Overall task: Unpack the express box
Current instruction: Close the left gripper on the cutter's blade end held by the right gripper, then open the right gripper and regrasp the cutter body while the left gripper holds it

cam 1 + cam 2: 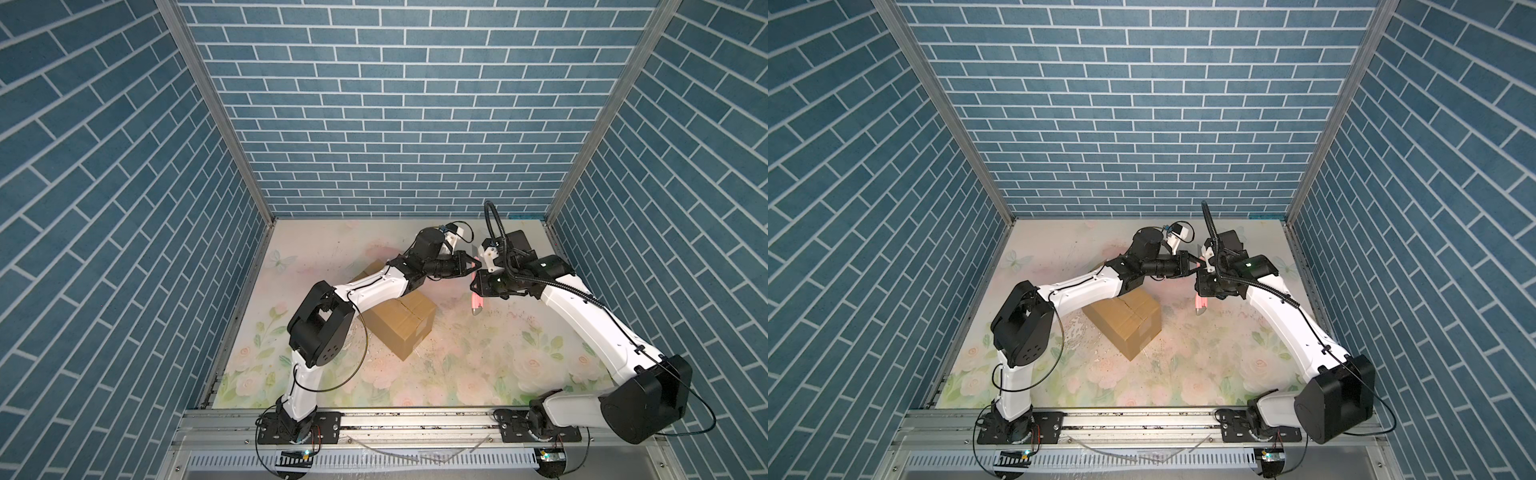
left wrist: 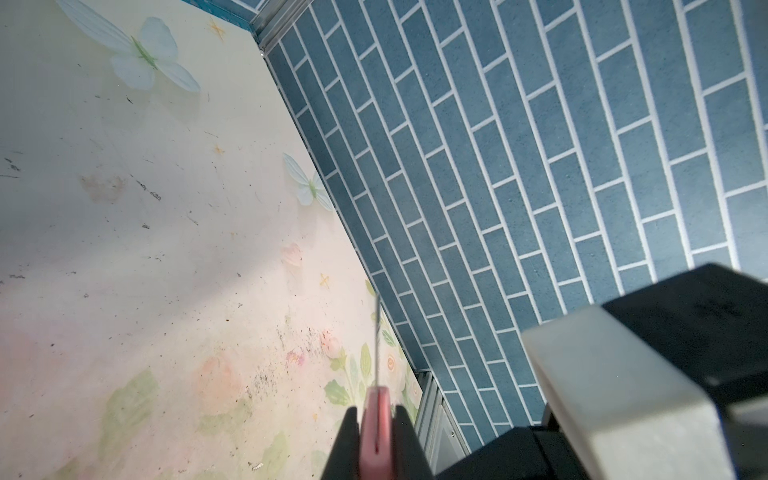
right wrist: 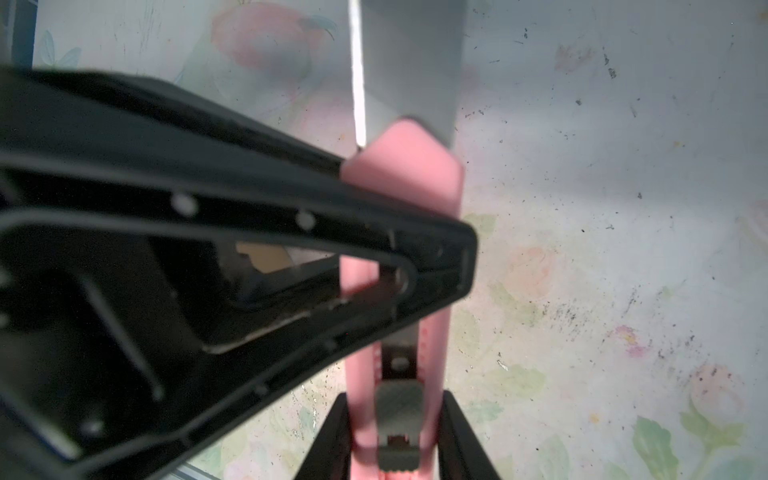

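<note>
Left wrist view: the left gripper (image 2: 376, 451) is clamped narrow on the pink knife (image 2: 376, 428) near its blade end, and the thin blade (image 2: 377, 340) stands out beyond the jaws. Right wrist view: the right gripper (image 3: 395, 449) holds the same knife lower on the handle, beside the slider (image 3: 397, 411), with its jaws part-closed against the pink body. Both grippers hold the one tool in the air, to the right of the carton and behind it (a handover or a blade adjustment, by my reading).

In both top views the express box (image 1: 399, 328) sits on the floral table (image 1: 478, 374) left of centre, partly beneath the left arm (image 1: 365, 291). Its flaps are shut and the lengthwise seam appears uncut.

Assessment: tool preparation only. Cutting the seam, opening the flaps and removing any contents are all outstanding.
</note>
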Action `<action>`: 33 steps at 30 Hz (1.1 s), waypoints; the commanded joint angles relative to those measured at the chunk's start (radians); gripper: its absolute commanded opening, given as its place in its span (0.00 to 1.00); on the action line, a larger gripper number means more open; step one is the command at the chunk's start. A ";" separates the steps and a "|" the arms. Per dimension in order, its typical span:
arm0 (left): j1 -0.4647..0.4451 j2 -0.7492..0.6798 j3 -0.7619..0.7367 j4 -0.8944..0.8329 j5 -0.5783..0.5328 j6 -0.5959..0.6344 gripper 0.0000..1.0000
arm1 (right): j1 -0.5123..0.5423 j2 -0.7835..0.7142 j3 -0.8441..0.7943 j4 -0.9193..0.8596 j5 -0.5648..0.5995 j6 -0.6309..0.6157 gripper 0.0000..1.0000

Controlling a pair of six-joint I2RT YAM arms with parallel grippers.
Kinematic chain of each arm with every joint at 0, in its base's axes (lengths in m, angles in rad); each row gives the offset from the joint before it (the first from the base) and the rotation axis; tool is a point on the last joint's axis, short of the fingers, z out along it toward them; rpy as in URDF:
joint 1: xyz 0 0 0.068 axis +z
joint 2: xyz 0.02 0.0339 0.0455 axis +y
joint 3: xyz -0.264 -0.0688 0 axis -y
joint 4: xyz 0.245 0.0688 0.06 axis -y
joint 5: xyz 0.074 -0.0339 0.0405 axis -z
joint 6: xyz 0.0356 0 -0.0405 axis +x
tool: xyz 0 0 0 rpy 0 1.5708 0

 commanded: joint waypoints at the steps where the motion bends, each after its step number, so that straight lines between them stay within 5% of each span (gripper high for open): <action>1: -0.005 0.018 -0.006 0.033 -0.006 0.007 0.00 | 0.009 -0.032 0.042 0.011 -0.003 -0.020 0.07; 9: 0.004 0.015 0.003 0.038 -0.005 0.008 0.00 | -0.007 -0.116 0.000 0.053 -0.017 0.015 0.46; 13: 0.012 0.015 0.015 0.037 0.001 0.008 0.00 | -0.046 -0.177 -0.035 0.085 -0.073 0.034 0.56; 20: 0.027 0.003 -0.001 0.112 0.025 -0.049 0.00 | -0.138 -0.251 -0.101 0.152 -0.215 0.044 0.58; 28: 0.032 -0.027 -0.039 0.227 0.053 -0.135 0.00 | -0.344 -0.249 -0.249 0.435 -0.627 0.132 0.55; 33: 0.035 -0.029 -0.041 0.269 0.054 -0.167 0.00 | -0.390 -0.214 -0.286 0.548 -0.734 0.155 0.53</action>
